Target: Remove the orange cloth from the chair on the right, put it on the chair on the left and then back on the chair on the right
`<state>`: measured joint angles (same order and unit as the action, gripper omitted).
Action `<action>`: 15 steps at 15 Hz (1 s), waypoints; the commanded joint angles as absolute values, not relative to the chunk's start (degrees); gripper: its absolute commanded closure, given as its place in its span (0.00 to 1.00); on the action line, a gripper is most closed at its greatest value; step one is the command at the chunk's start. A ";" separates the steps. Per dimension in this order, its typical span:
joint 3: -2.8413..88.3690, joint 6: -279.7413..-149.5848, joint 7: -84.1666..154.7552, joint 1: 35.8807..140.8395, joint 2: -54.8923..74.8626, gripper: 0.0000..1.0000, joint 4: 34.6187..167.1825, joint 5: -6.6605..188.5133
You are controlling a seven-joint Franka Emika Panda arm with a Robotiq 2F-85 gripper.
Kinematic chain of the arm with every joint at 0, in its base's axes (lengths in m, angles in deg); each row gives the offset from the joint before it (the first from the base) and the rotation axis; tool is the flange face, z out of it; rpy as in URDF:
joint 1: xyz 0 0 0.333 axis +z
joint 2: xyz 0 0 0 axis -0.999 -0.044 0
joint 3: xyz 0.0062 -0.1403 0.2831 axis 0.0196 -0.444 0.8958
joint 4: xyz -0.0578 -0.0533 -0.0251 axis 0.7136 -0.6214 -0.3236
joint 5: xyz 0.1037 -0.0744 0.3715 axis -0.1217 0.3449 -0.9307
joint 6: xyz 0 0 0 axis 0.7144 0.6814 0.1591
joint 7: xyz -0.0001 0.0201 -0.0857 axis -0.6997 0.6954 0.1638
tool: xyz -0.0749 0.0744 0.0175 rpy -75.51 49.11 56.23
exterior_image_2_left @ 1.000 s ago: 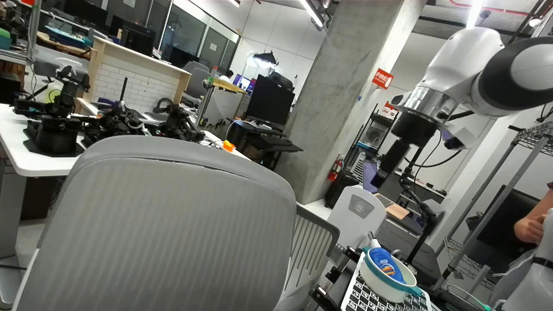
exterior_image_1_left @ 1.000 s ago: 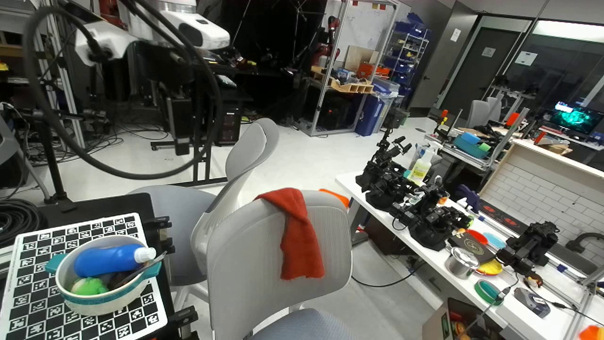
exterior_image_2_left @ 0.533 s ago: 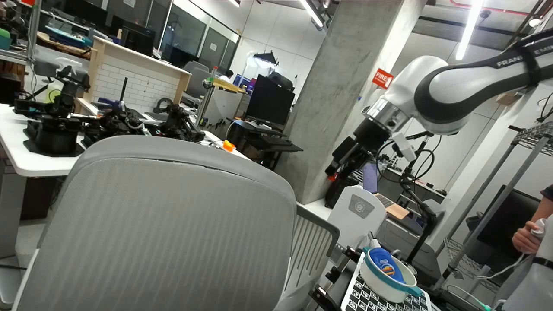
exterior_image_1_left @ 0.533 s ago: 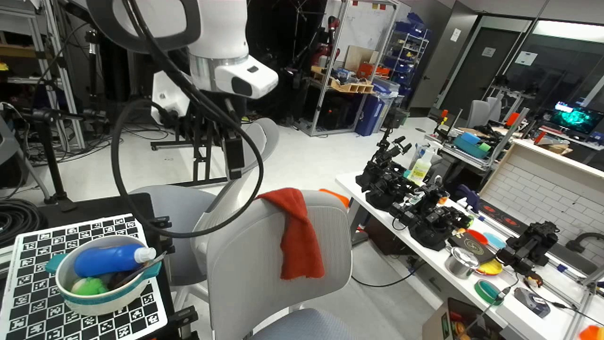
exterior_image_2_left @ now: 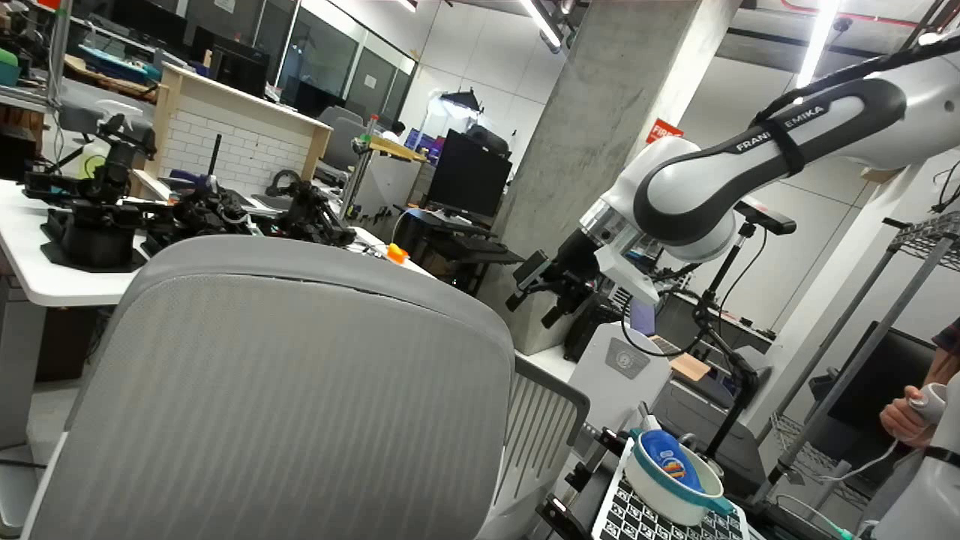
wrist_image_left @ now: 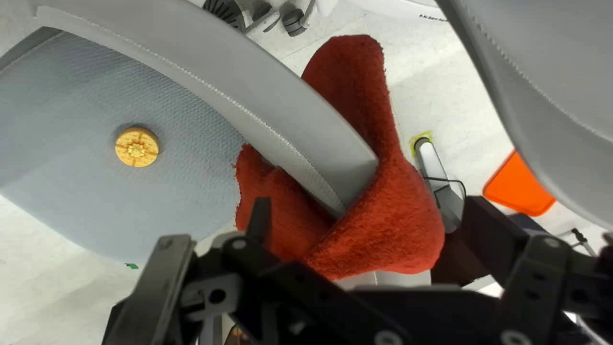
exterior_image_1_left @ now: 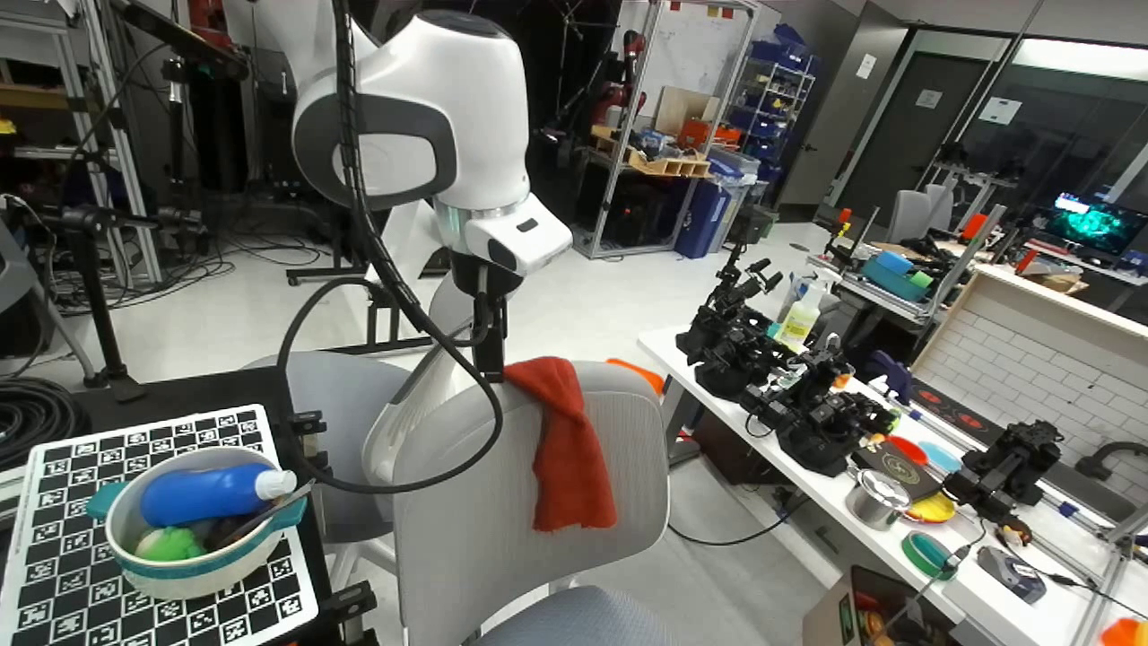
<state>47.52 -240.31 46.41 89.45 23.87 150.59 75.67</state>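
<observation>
The orange-red cloth [exterior_image_1_left: 574, 458] hangs over the top of a grey chair's backrest [exterior_image_1_left: 466, 529] in an exterior view. In the wrist view the cloth [wrist_image_left: 383, 225] wraps the end of that backrest [wrist_image_left: 215, 62]. A second grey chair [exterior_image_1_left: 350, 395] stands behind; its backrest [wrist_image_left: 550, 86] shows at upper right in the wrist view. My gripper [wrist_image_left: 368, 211] is open, its fingers on either side of the cloth. In an exterior view the gripper [exterior_image_1_left: 490, 370] is at the cloth's top edge; contact cannot be told. The gripper [exterior_image_2_left: 532, 311] also shows there with fingers apart; the cloth is hidden.
A large grey chair back [exterior_image_2_left: 300, 390] fills the foreground. A pot [exterior_image_1_left: 197, 579] with a blue bottle stands on a checkered board [exterior_image_1_left: 63, 547]. A white table [exterior_image_1_left: 789, 484] holds several black arms. A yellow disc [wrist_image_left: 136, 147] lies on the seat. The arm's cable hangs in a loop.
The arm has swung over from the far left and come down to the cloth on the chair in an exterior view. The two fingers now show apart. The cloth and chairs have not moved.
</observation>
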 commanded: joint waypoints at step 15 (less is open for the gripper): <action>45.24 -249.57 56.72 89.35 4.06 0.25 135.07 72.50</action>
